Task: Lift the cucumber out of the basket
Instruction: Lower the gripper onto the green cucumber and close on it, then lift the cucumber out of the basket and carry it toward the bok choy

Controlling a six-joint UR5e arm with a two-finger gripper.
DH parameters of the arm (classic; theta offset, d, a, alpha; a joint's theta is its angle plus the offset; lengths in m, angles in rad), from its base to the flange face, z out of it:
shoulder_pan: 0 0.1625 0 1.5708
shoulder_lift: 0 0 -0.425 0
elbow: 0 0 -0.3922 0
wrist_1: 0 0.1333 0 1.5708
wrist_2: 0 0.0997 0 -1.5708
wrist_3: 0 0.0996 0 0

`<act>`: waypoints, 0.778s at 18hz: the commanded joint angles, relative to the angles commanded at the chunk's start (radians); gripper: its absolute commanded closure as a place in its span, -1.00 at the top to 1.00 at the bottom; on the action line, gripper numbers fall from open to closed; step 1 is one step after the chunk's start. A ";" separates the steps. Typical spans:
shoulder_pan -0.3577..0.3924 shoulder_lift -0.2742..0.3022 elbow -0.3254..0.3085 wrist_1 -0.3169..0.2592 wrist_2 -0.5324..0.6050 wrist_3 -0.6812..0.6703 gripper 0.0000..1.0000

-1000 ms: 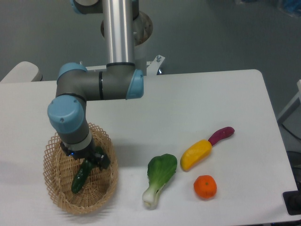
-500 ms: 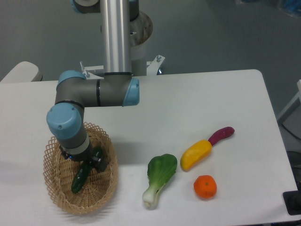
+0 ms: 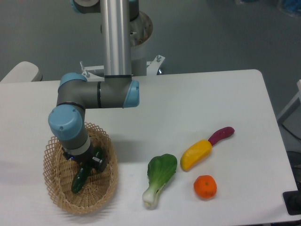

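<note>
1. You see the slim dark green glossy cucumber (image 3: pixel 80 179) lying inside the oval light tan wicker basket (image 3: pixel 59 197), at the table's left side.
2. The black two-finger gripper (image 3: pixel 88 164) is down in the basket, at the cucumber's upper end — whether its fingers pinch it, you cannot tell.
3. The leafy green bok choy (image 3: pixel 159 178) lies on the table to the right of the basket.

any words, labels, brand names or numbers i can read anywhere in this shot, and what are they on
None: no readable text, number or sign shows anywhere in this view.
The robot arm carries no legible brand mark.
The basket, cucumber, bok choy, yellow vegetable, purple vegetable and orange bear no stickers or labels.
The table is plain white.
</note>
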 joint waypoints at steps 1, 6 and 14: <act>0.000 0.000 0.002 0.000 0.000 0.002 -0.53; 0.002 0.012 0.008 -0.003 -0.003 0.003 -0.58; 0.086 0.152 0.064 -0.031 -0.006 0.139 -0.58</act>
